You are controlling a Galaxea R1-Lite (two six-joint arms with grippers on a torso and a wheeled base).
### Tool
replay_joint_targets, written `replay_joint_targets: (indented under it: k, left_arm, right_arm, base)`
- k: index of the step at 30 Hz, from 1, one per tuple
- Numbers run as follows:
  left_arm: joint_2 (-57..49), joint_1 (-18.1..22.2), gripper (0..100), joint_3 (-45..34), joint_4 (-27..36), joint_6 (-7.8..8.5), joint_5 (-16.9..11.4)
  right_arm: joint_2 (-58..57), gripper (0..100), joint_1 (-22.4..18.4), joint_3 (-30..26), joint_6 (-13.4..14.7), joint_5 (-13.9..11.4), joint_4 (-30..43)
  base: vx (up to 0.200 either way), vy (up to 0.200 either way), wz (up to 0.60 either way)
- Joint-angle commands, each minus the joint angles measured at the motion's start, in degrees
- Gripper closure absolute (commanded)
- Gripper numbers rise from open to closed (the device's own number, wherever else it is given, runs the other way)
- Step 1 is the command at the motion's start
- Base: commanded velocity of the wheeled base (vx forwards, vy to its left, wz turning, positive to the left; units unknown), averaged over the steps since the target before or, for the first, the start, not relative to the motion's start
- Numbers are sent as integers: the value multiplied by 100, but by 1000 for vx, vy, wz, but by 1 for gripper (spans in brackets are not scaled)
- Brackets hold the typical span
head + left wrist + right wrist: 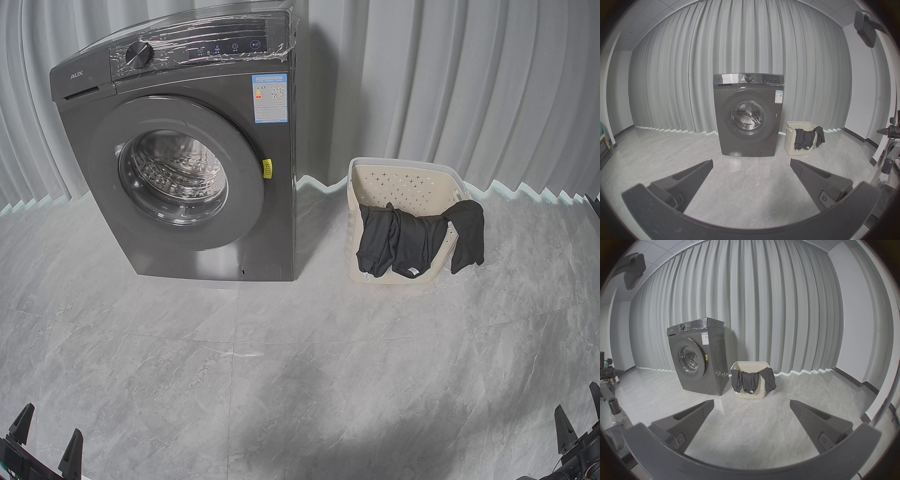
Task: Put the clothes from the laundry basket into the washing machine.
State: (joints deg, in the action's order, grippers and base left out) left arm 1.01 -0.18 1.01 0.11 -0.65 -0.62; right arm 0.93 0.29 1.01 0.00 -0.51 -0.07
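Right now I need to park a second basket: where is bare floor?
Bare: the wide floor in front of the washing machine and laundry basket, down to the left gripper and right gripper. Also right of the basket, up to the curtain. Tight: the strip between machine and basket.

washing machine, laundry basket beside, clothes

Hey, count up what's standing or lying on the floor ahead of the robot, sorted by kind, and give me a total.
Washing machine: 1
Laundry basket: 1
Dark clothes: 1 heap draped over the basket's rim; I cannot tell how many separate pieces it holds
Total: 3
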Motion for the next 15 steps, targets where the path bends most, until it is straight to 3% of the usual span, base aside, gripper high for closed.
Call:
replay_joint_targets:
  k: [1,13,15]
  left_arm:
    - [-101,1,0,-84,-2,-6,1]
    - [-101,1,0,-84,-2,3,1]
    - [-101,1,0,-84,-2,21,1]
  right_arm:
    - [-31,0,-3,-101,0,-2,-1]
    - [-31,0,6,-101,0,-2,-1]
    - [-31,0,6,-101,0,-2,-1]
  base:
    - [200,0,0]
    - [200,0,0]
    - [0,0,0]
